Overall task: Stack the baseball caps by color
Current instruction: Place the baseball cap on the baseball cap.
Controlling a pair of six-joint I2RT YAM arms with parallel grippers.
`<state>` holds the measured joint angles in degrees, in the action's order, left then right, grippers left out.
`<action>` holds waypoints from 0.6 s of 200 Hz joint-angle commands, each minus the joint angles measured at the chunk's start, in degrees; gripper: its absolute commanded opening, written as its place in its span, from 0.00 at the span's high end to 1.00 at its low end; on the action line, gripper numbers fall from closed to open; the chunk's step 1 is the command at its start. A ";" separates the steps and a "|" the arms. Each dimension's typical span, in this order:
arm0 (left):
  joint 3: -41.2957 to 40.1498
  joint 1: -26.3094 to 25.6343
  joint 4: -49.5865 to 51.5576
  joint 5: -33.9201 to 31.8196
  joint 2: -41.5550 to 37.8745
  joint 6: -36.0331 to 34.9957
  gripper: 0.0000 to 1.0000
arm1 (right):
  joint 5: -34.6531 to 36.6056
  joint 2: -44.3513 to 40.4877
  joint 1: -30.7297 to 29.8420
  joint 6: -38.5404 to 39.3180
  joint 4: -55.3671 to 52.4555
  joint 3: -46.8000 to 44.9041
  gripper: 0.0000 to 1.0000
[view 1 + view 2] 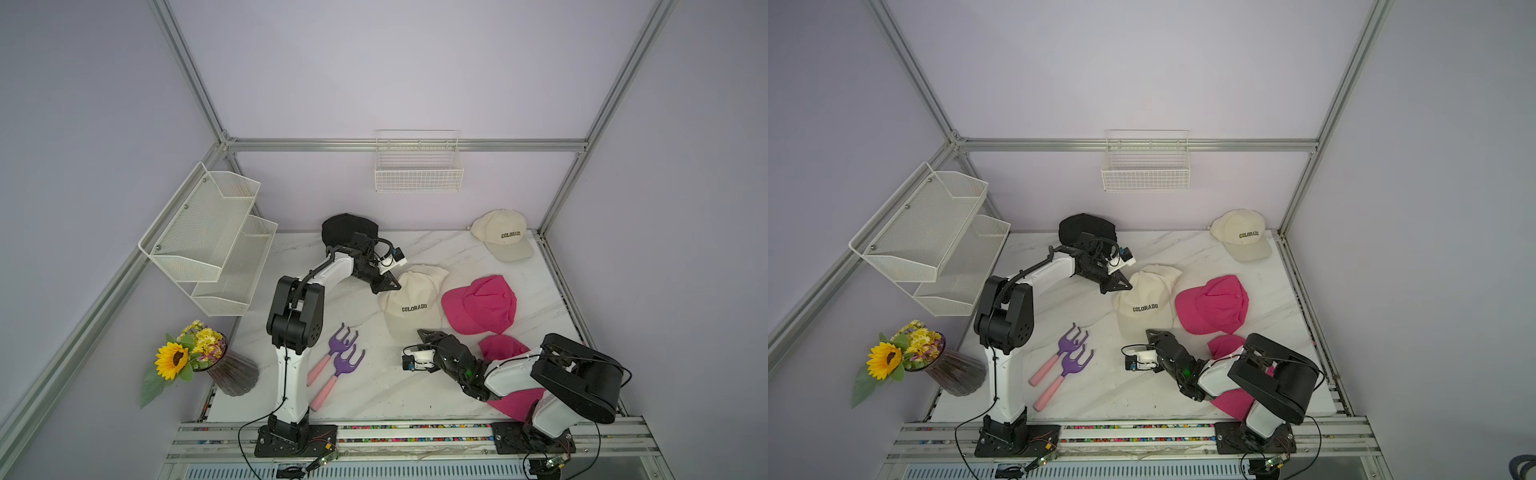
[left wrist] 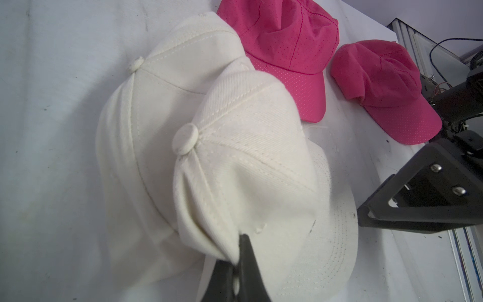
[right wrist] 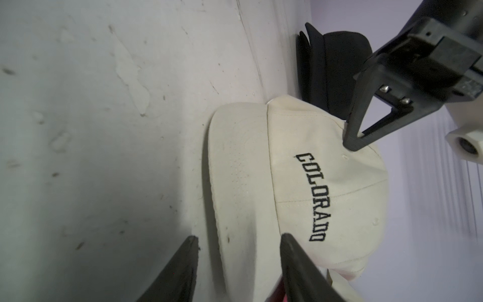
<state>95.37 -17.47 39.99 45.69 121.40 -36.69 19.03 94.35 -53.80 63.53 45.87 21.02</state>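
Cream fabric "COLORADO" cap (image 2: 248, 170): pinched by closed left end effector (image 2: 239, 251), laid over second cream cap (image 2: 146, 104). Right end effector (image 3: 239, 236): half-open. Hot-pink fabric caps (image 2: 282, 39): unstacked.

The nearer cream cap (image 1: 413, 305) is carrying black COLORADO lettering, and the far cream cap (image 1: 503, 235) at two o'clock is matching it. The hot pink caps (image 2: 287, 44) are showing fine dotted perforations. The black cap (image 1: 349, 230) is looking plain. The tabletop (image 1: 374, 395) is showing white marble with grey veins; the hand rakes (image 1: 348, 362) are pairing purple heads with pink handles.
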 commanded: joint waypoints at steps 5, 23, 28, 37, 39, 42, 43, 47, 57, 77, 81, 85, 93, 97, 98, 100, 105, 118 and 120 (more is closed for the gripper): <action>1.46 0.51 0.75 1.98 0.59 -0.85 1.00 | 5.65 4.42 -0.43 2.27 10.20 -0.46 0.49; 1.48 0.51 0.82 2.04 0.52 -0.79 1.00 | 5.71 6.28 -0.42 2.88 13.35 -0.38 0.52; 1.48 0.51 0.82 2.10 0.50 -0.78 1.00 | 5.84 6.66 -0.43 2.94 14.58 -0.39 0.54; 1.58 0.51 0.99 2.14 0.46 -0.73 1.00 | 6.15 7.07 -0.43 2.87 15.78 -0.30 0.59; 1.57 0.51 1.02 2.19 0.42 -0.73 1.00 | 6.19 7.08 -0.43 2.80 15.89 -0.24 0.61; 1.63 0.57 1.11 2.21 0.39 -0.64 1.00 | 6.28 7.04 -0.41 2.70 16.11 -0.19 0.64; 1.64 0.54 1.13 2.25 0.36 -0.65 1.00 | 6.33 7.01 -0.42 2.68 16.15 -0.14 0.65; 1.73 0.52 1.23 2.40 0.26 -0.58 1.00 | 6.37 6.80 -0.47 2.53 16.25 -0.08 0.69; 1.93 0.43 1.46 2.44 -0.13 -0.22 1.00 | 6.37 5.74 -0.42 2.31 16.65 -0.22 0.78; 1.88 0.40 2.39 4.15 -2.08 -0.53 1.00 | 4.33 1.30 -0.43 -0.18 11.80 -0.15 0.92; 1.84 0.36 2.32 4.49 -2.61 -0.70 1.00 | 3.93 0.31 -0.43 -0.35 10.83 -0.18 0.94; 1.65 0.34 2.35 4.91 -3.05 -0.87 1.00 | 3.67 -0.62 -0.43 -0.53 9.85 -0.26 0.97; 1.51 0.34 2.15 5.63 -4.19 -0.92 1.00 | 3.26 -2.37 -0.43 -0.88 7.82 -0.23 1.00; 1.50 0.25 2.14 5.99 -4.64 -0.85 1.00 | 3.15 -3.18 -0.43 -1.09 6.53 -0.19 1.00; 1.49 0.20 2.12 6.03 -4.79 -0.89 1.00 | 3.14 -3.37 -0.43 -1.11 6.26 -0.19 1.00; 1.55 0.08 2.12 6.15 -5.06 -0.92 1.00 | 3.10 -3.73 -0.41 -1.12 5.68 -0.14 1.00; 1.48 -0.08 2.11 6.25 -5.74 -0.93 1.00 | 3.17 -4.62 -0.38 -1.34 4.51 -0.10 1.00; 1.48 -1.01 1.69 5.71 -7.42 -1.25 1.00 | 3.29 -6.82 -0.41 -1.09 2.39 -0.23 1.00; 1.48 -1.21 1.63 5.61 -7.65 -1.27 1.00 | 3.32 -7.14 -0.36 -1.01 2.26 -0.33 1.00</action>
<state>95.77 -17.30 40.66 48.07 120.42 -36.69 22.83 91.05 -53.84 64.27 52.56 20.93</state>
